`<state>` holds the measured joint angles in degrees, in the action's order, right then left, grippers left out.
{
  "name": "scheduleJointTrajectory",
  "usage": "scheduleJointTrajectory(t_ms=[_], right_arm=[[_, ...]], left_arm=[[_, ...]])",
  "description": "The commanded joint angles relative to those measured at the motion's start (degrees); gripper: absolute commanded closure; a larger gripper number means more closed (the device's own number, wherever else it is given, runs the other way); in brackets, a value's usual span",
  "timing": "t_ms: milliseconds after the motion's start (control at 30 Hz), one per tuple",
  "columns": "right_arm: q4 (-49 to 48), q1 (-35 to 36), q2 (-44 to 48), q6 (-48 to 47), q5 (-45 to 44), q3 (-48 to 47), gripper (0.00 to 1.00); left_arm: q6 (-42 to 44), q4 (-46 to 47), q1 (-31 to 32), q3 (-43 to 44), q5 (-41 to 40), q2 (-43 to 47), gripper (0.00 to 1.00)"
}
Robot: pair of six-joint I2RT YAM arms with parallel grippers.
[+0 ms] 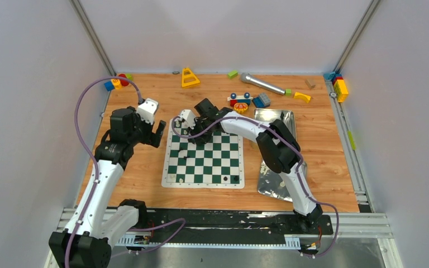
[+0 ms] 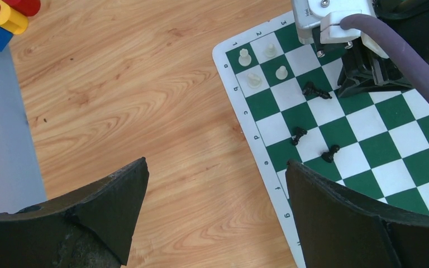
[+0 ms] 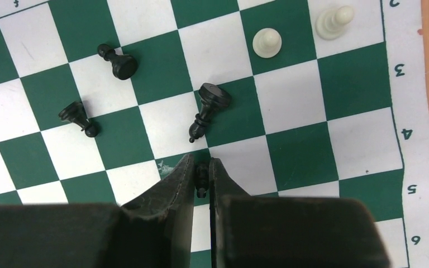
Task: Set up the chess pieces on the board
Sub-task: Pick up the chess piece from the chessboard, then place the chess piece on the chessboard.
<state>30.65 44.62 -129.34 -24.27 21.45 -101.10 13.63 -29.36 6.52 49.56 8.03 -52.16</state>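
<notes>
pinching: the right gripper [image 3: 201,167] has its fingers drawn almost together on a small black piece [image 3: 201,180], low over the board [image 3: 324,139].
left gripper [image 2: 217,164]: spread wide with nothing between its fingers, hanging over the bare wooden table [image 2: 145,100] just off the board's left edge.
board: lies flat in the middle of the table between the two arms, and the right arm reaches over its far-left part.
fallen black pieces [image 3: 208,109]: three lie on their sides on the squares just ahead of the right gripper's fingertips, each apart from the others.
white pieces [image 2: 253,80]: four stand upright in a tight cluster at the board's far-left corner, near the fallen black ones.
toy blocks [image 1: 190,78]: scattered along the far edge of the table, well apart from the board.
metal tin [image 1: 276,120]: sits to the right of the board, partly under the right arm.
</notes>
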Motion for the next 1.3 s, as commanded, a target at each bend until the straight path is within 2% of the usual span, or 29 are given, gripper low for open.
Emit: scheduleJointTrajectory(t_ms=[0,267,500,933,1267], right_arm=[[-1.5,0.3,3.3,-0.7,-2.4,0.0,0.93],[-1.5,-1.8,13.3,1.3,-6.5,5.9,0.99],[-2.2,-8.1,18.9,3.9,-4.5,12.7,1.00],[-7.1,-14.5,17.3,4.7,-5.2,17.1,1.00],[-8.0,-16.3,15.8,4.6,-5.0,18.8,1.00]], left_arm=[[0.2,1.7,-0.4,-0.2,0.1,1.3,0.00],[0.5,1.9,-0.4,-0.8,1.1,1.7,0.00],[1.2,2.1,-0.4,-0.9,2.7,0.0,0.00],[1.7,2.3,-0.4,-1.5,4.4,-0.9,0.00],[2.1,2.6,-0.4,-1.9,4.2,0.0,0.00]])
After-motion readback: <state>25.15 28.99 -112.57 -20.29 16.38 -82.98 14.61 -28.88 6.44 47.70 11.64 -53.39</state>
